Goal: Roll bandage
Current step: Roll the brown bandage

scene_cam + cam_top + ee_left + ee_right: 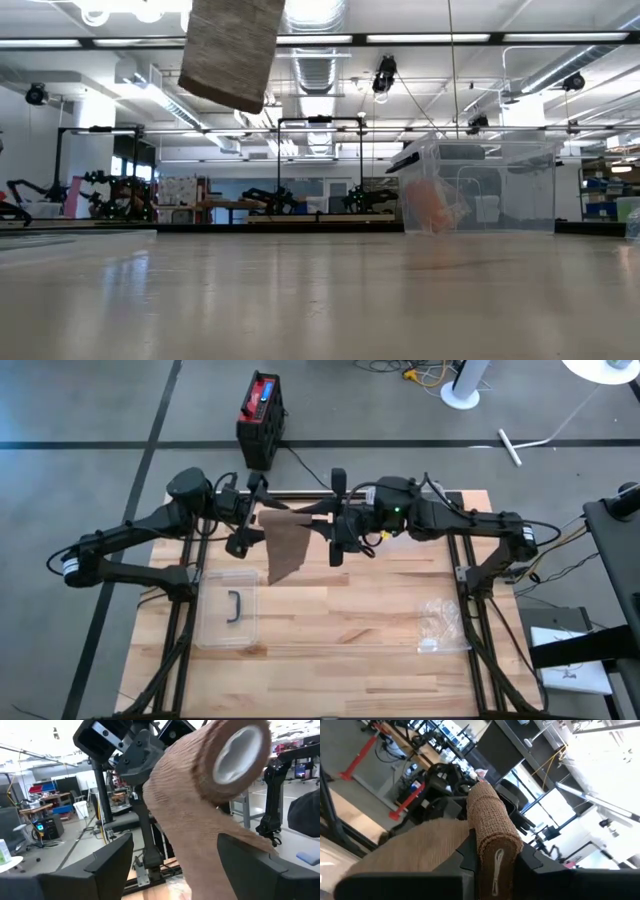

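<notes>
Fingers of the left gripper (175,865) stand spread, I see, and nothing sits between them; the tan elastic bandage roll (220,765) floats just ahead, its white core facing that wrist camera. From the roll a loose brown tail (286,548) hangs between both tools, its upper end cut off in the low view. The right gripper (492,857) pinches the roll (492,832) end-on. Below the left gripper lies a clear plastic lidded box (229,610); below the right, a crumpled clear wrapper (440,625), hard to make out.

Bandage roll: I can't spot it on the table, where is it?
High view: the bandage roll is held mid-air in the right gripper, near the left gripper.
</notes>
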You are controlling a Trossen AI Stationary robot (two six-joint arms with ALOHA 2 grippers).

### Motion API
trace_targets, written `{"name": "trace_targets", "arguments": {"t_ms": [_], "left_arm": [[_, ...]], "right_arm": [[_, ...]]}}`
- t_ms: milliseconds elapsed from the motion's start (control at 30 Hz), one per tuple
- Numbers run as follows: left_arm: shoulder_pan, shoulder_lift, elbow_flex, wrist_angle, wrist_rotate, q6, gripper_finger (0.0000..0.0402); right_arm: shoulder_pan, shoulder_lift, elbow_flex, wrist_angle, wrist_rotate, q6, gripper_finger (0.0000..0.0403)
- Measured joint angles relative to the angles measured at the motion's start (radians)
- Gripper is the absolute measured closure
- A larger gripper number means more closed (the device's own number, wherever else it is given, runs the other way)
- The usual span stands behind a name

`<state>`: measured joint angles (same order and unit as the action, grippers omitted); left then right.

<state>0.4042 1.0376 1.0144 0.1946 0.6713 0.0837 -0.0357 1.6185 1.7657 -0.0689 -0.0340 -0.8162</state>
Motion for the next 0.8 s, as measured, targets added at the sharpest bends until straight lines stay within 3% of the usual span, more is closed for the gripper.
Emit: {"name": "trace_targets", "arguments": {"t_ms": [233, 433, 500, 567, 733, 800], "left_arm": [[0.002, -0.017, -0.001, -0.073, -0.045, 0.054, 0.0137], [0.002, -0.097, 0.028, -0.284, -0.449, 0.252, 0.0155], [0.003, -0.119, 0.047, -0.311, -0.503, 0.247, 0.016], [0.003, -0.137, 0.066, -0.318, -0.478, 0.185, 0.0164], [0.003, -0.152, 0.106, -0.328, -0.253, 0.014, 0.0162], [0.003, -0.143, 0.106, -0.326, -0.234, -0.015, 0.0153]], "right_arm": [[0.001, -0.018, 0.0, -0.002, 0.0, -0.028, 0.0351], [0.012, -0.046, 0.001, -0.025, 0.0, 0.013, 0.0348], [0.011, -0.047, 0.001, -0.043, 0.001, 0.015, 0.0351], [0.011, -0.047, 0.001, -0.054, 0.001, 0.013, 0.0352], [0.011, -0.046, 0.001, -0.052, 0.011, -0.025, 0.035], [0.011, -0.046, 0.001, -0.046, 0.01, -0.04, 0.0351]]}}
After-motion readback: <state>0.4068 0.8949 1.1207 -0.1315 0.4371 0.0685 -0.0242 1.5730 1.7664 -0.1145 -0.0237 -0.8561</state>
